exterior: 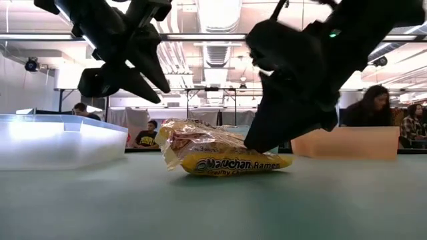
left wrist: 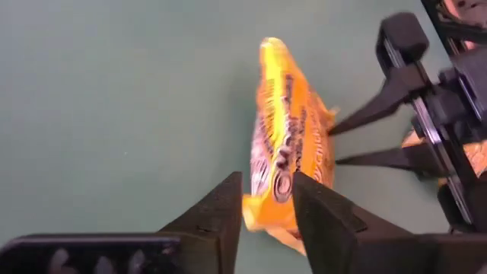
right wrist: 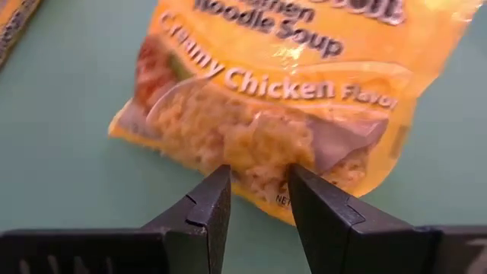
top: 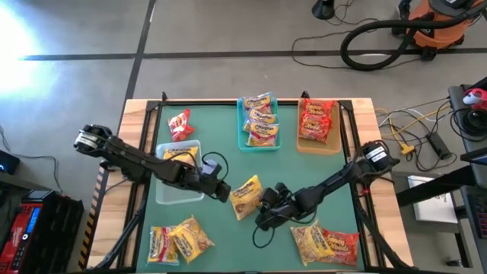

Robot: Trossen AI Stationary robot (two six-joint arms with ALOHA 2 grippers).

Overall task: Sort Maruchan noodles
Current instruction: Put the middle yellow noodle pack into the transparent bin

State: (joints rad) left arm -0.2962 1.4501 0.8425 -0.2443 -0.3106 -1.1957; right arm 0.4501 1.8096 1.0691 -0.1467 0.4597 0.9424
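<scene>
A yellow Maruchan noodles packet (top: pixel 245 196) lies on the green mat near the table's middle, between my two grippers. My left gripper (top: pixel 225 192) hangs open just to its left and above it (exterior: pixel 127 80), clear of it; in its wrist view the packet (left wrist: pixel 285 129) shows past the parted fingers. My right gripper (top: pixel 266 207) stands open at the packet's right side. Other packets lie in the teal tray (top: pixel 245 143), the tan tray (top: pixel 300 144) and the clear tray (top: pixel 171 194). My right gripper has its parted fingertips (right wrist: pixel 221 183) over the margin of the packet's edge nearest to it (right wrist: pixel 259 194). They slant down from the table's right and seem to rest on the packet's right end (exterior: pixel 257 143). The packet lies on the mat. No pinch shows.
A red packet (top: pixel 179 125) lies on the mat at the far left. Several yellow packets (top: pixel 179 242) lie at the near left, and yellow and red ones (top: pixel 327 243) at the near right. Cables run beside both arms. People sit in the room beyond.
</scene>
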